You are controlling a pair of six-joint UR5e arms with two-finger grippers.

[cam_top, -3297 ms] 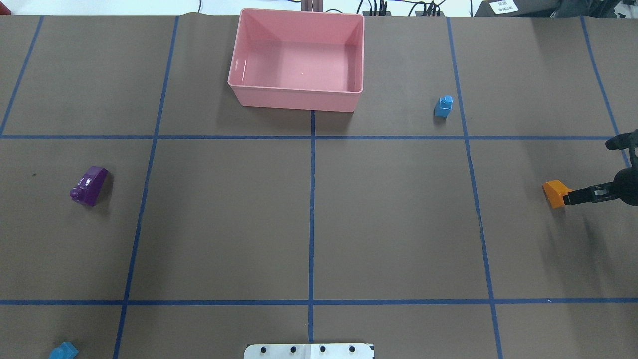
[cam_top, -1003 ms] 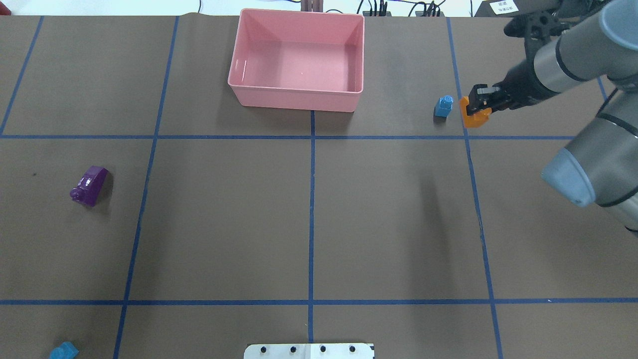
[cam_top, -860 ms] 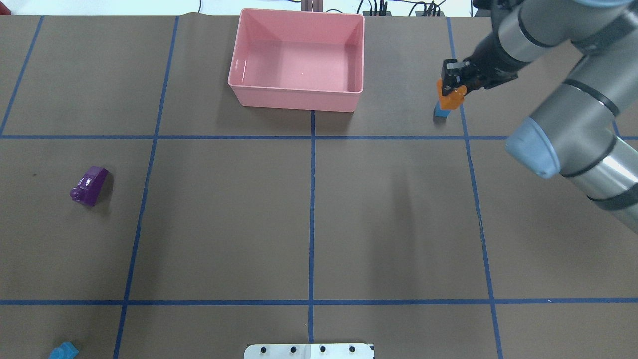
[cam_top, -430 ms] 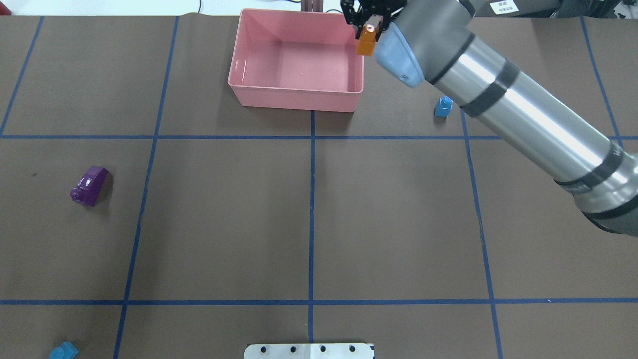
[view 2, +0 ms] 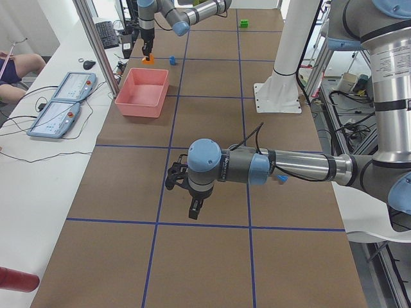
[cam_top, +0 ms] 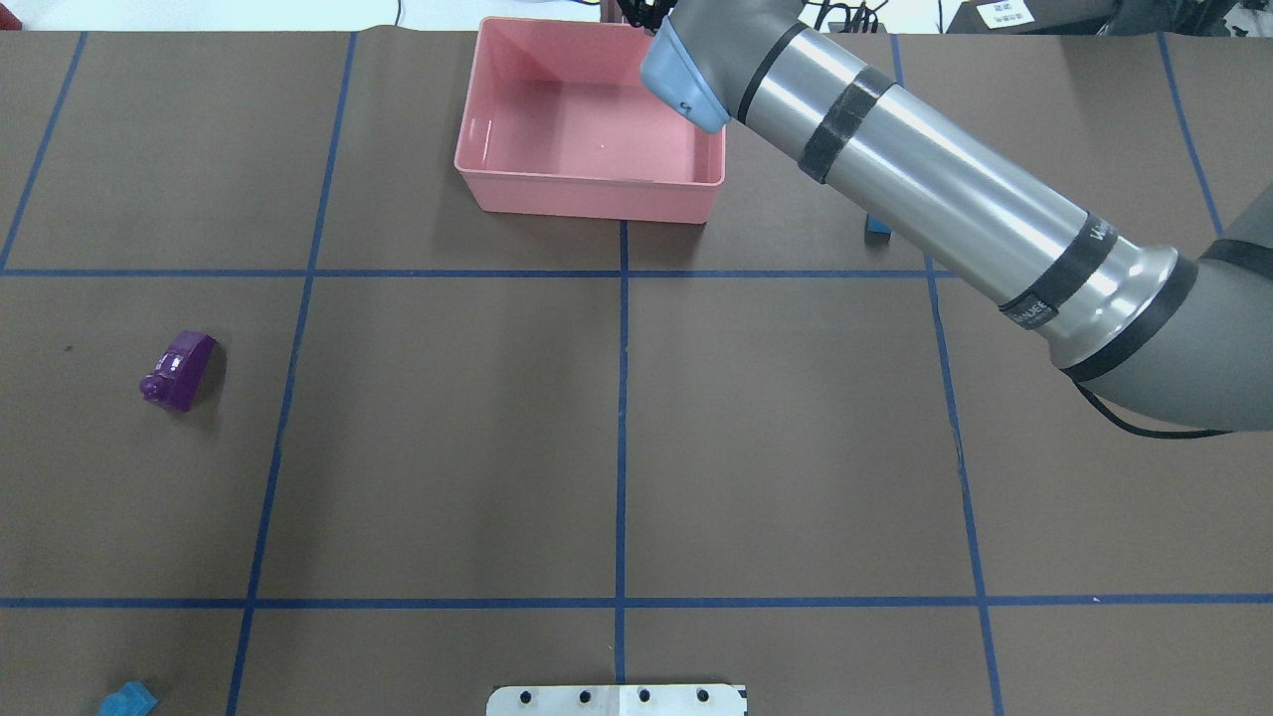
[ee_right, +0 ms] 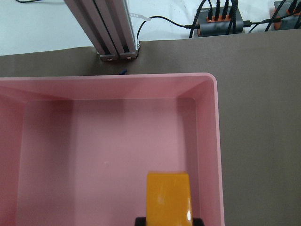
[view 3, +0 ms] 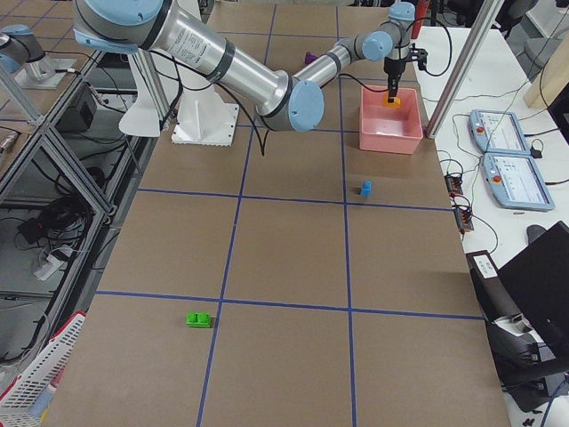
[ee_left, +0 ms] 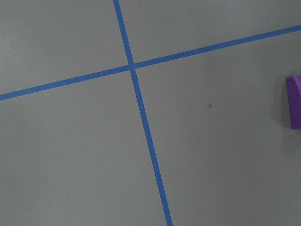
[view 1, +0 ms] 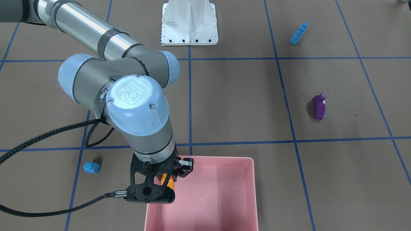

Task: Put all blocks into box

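My right gripper [view 1: 168, 180] is shut on the orange sloped block [ee_right: 168, 197] and holds it above the inside of the pink box [ee_right: 216, 141], near its right wall. The box [cam_top: 587, 194] has nothing else in it. The purple block [cam_top: 179, 370] lies at the table's left. The small blue block [view 1: 91, 167] stands right of the box. The long blue bar [view 1: 298, 33] lies near the robot's left. The green block [view 3: 198, 319] lies far to the right. My left gripper [view 2: 194, 208] hovers near the purple block [ee_left: 295, 102]; I cannot tell its state.
The white robot base [view 1: 189, 24] stands at the table's near edge. My right arm [cam_top: 925, 189] stretches across the table's right half and hides most of the small blue block in the overhead view. Cables and a metal post [ee_right: 115, 33] lie beyond the box.
My right arm has carried the orange block from the table's right side, past the small blue block, to above the pink box. The other blocks have not moved.
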